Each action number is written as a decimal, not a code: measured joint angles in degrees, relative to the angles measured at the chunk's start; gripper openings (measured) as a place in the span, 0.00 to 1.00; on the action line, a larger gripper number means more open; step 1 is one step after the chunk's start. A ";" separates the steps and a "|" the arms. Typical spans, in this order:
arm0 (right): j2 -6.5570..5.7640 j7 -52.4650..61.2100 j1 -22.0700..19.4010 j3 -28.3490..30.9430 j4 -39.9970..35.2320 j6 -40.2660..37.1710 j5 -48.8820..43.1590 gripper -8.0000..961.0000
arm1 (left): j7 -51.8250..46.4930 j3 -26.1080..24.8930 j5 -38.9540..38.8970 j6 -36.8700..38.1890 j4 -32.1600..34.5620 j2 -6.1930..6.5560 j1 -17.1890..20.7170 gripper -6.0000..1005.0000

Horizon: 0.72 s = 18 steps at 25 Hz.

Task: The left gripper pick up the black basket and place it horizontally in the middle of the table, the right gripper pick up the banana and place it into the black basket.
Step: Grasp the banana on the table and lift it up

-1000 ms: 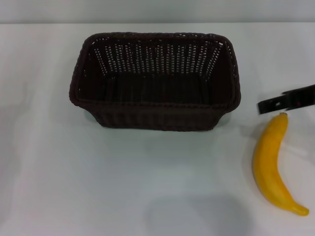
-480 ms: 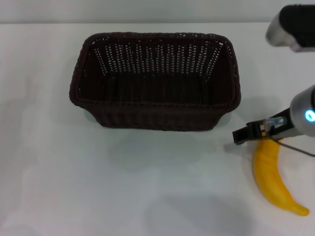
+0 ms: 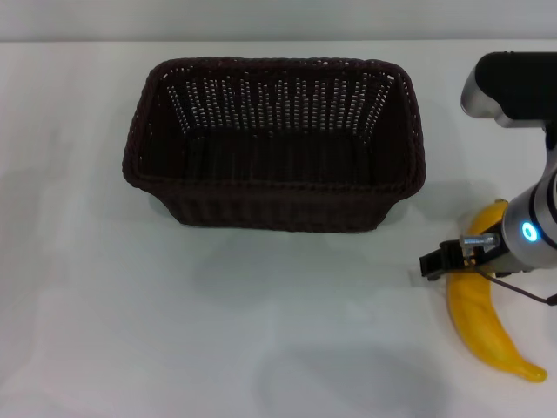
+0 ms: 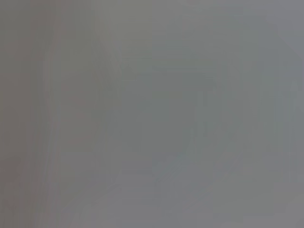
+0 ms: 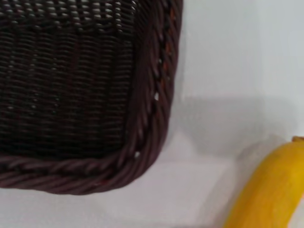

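Observation:
The black basket (image 3: 274,144) stands lengthwise across the middle of the white table (image 3: 104,305), open side up and empty. The yellow banana (image 3: 483,309) lies on the table to the basket's right, its stem end pointing toward me. My right gripper (image 3: 448,259), on the arm with the blue ring light, hovers over the banana's upper half. The right wrist view shows the basket's rounded corner (image 5: 147,137) and the banana's end (image 5: 270,190). My left gripper is out of view; the left wrist view shows only plain grey.
The right arm's silver and black upper link (image 3: 513,87) hangs over the table's far right side. A wall edge runs along the back of the table.
My right arm has come in from the right edge and lowered over the banana, now covering part of its upper half. The basket and the banana have not moved.

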 joint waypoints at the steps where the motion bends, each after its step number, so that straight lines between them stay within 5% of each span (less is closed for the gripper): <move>1: 0.04 0.10 0.02 -0.13 -0.51 -0.10 -0.10 0.81 | -0.06 0.00 0.17 0.00 0.00 0.14 -0.01 0.83; 16: -0.04 -0.15 1.20 -1.08 -5.19 -0.91 -0.90 0.78 | -0.06 -0.01 0.65 -0.01 -0.01 0.48 -0.10 0.83; 18: 0.03 -0.17 1.59 -1.19 -6.10 -0.89 -0.92 0.71 | -0.06 -0.01 0.64 -0.01 -0.01 0.48 -0.11 0.83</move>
